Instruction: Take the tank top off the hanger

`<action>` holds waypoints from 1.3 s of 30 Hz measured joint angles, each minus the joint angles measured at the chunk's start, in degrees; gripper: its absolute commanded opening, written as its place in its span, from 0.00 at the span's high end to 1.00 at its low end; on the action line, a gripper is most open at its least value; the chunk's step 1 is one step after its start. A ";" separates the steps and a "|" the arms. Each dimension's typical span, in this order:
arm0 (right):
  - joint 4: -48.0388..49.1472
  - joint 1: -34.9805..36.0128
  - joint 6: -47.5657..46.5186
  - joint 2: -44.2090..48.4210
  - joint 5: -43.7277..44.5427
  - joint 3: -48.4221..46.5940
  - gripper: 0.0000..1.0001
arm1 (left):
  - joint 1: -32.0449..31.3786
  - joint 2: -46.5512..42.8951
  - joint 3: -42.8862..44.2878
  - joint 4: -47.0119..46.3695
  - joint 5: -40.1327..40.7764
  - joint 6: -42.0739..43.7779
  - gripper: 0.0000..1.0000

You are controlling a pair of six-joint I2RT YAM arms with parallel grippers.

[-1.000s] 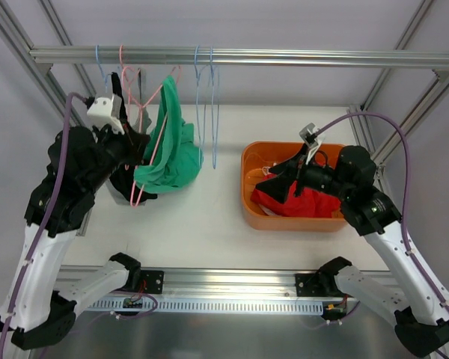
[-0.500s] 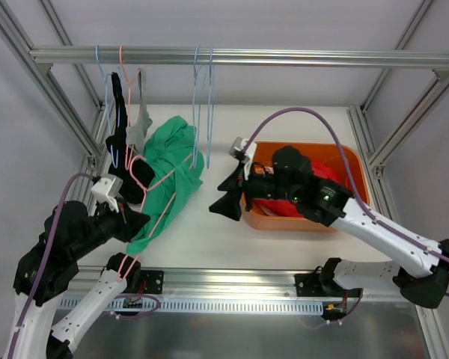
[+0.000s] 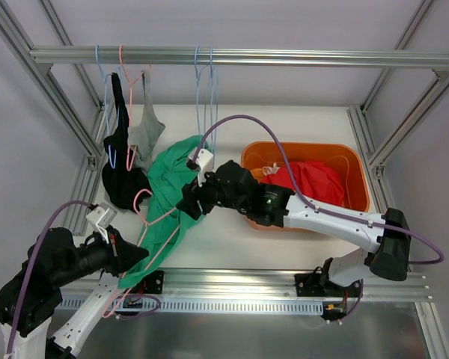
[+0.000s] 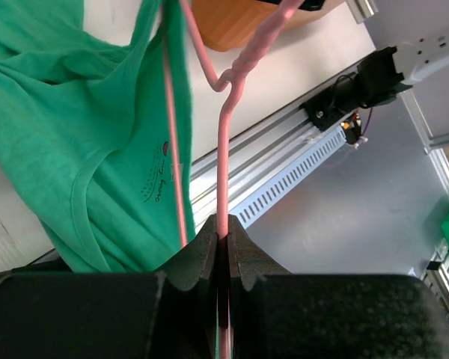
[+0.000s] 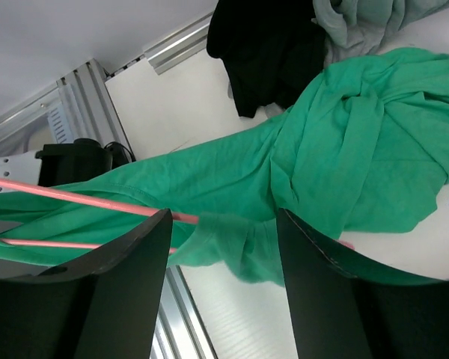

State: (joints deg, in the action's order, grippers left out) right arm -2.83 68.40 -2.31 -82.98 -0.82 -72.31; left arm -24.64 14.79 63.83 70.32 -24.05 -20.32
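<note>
Left gripper (image 4: 222,230) is clamped on the wire of the pink hanger (image 4: 224,142) at the near-left table (image 3: 221,239) edge, the green tank top (image 3: 167,196) hangs on that hanger and trails across the table, and the right gripper (image 5: 224,228) sits jaws apart astride a fold of it.

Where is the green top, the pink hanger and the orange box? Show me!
green top (image 3: 170,191): top camera, middle of the bunched cloth.
pink hanger (image 4: 222,172): left wrist camera, on its straight stem.
orange box (image 3: 325,149): top camera, on its far wall.
</note>
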 measured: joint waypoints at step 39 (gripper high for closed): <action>-0.70 -3.61 0.74 9.66 12.79 8.37 1.00 | 0.02 3.45 1.29 -7.23 -4.44 -2.93 1.00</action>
State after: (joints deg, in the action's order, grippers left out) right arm -3.53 64.79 -1.56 -73.32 11.97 -63.94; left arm -24.62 18.24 65.12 63.09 -28.49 -23.24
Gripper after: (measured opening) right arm 0.012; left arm 0.030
